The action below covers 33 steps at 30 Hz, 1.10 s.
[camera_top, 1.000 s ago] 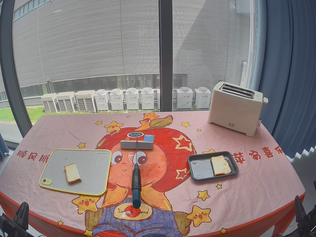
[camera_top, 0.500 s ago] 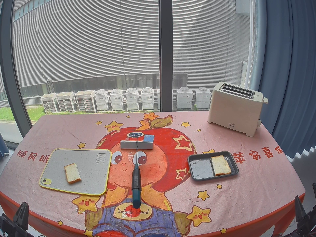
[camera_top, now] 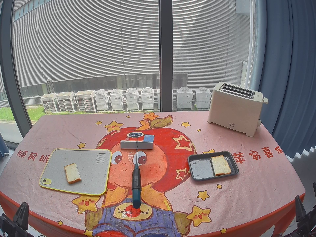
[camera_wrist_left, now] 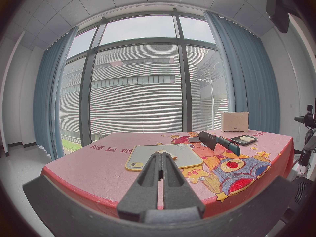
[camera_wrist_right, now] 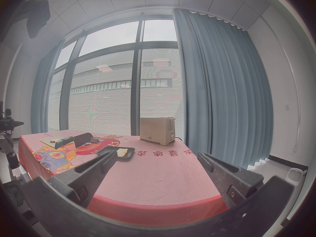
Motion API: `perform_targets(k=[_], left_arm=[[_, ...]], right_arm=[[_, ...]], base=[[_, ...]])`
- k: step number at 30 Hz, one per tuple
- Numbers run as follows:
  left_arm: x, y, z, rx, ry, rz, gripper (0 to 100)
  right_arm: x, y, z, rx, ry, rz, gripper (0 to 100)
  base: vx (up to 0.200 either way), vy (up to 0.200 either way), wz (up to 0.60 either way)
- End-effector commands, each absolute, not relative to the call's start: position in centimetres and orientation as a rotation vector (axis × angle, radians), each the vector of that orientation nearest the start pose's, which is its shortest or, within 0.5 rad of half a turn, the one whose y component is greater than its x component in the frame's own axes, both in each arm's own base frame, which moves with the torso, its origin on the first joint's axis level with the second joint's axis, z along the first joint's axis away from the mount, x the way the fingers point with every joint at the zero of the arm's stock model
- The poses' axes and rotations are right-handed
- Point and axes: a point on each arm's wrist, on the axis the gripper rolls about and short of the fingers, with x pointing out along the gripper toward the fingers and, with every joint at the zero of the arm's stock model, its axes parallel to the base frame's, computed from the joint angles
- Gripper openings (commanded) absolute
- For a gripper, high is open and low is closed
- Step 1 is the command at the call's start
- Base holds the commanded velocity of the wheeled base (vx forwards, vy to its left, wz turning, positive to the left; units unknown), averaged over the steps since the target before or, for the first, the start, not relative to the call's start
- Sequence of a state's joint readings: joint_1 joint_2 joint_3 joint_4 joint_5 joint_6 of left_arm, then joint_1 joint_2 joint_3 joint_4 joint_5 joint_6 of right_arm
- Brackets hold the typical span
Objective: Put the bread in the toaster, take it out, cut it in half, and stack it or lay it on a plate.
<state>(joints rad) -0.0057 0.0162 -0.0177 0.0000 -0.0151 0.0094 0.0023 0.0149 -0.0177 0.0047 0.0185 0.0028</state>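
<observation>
A cream toaster (camera_top: 235, 107) stands at the table's back right, its slots empty. One bread piece (camera_top: 72, 173) lies on the grey cutting board (camera_top: 90, 165) at the left. Another bread piece (camera_top: 220, 165) lies in the right half of a dark plate (camera_top: 200, 169) at the right. A blue-handled knife (camera_top: 136, 181) rests in the middle, its blade in a grey holder (camera_top: 137, 144). My left gripper (camera_wrist_left: 160, 155) is shut on nothing, off the table's near left edge. Off the near right edge, my right gripper (camera_wrist_right: 157, 157) stands open and empty.
The table wears a pink cartoon cloth (camera_top: 158, 129). A large window (camera_top: 98, 43) runs behind it, and a blue curtain (camera_top: 289, 66) hangs at the right, close to the toaster.
</observation>
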Motion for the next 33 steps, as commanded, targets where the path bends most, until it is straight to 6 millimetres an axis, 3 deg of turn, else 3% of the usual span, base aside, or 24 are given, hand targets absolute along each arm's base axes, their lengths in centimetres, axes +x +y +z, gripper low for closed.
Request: perform_targets(k=[1,23,24,33], left_arm=[[-2.28,-0.02,7.55,0.009,0.000,-0.021,0],[-2.28,-0.03,7.58,0.002,-0.003,-0.018,0],[-2.28,-0.03,7.58,0.002,-0.003,-0.018,100],[-2.28,-0.02,7.61,0.003,-0.006,-0.020,100]], right_arm=[[-2.26,0.03,7.60,0.002,0.008,0.021,100],[-2.26,0.03,7.60,0.002,0.008,0.021,100],[-2.26,0.03,7.60,0.002,0.008,0.021,100],[-2.26,0.04,7.60,0.002,0.008,0.023,100]], base=[[0.000,0.000,0.00],[0.000,0.000,0.00],[0.000,0.000,0.00],[0.000,0.000,0.00]])
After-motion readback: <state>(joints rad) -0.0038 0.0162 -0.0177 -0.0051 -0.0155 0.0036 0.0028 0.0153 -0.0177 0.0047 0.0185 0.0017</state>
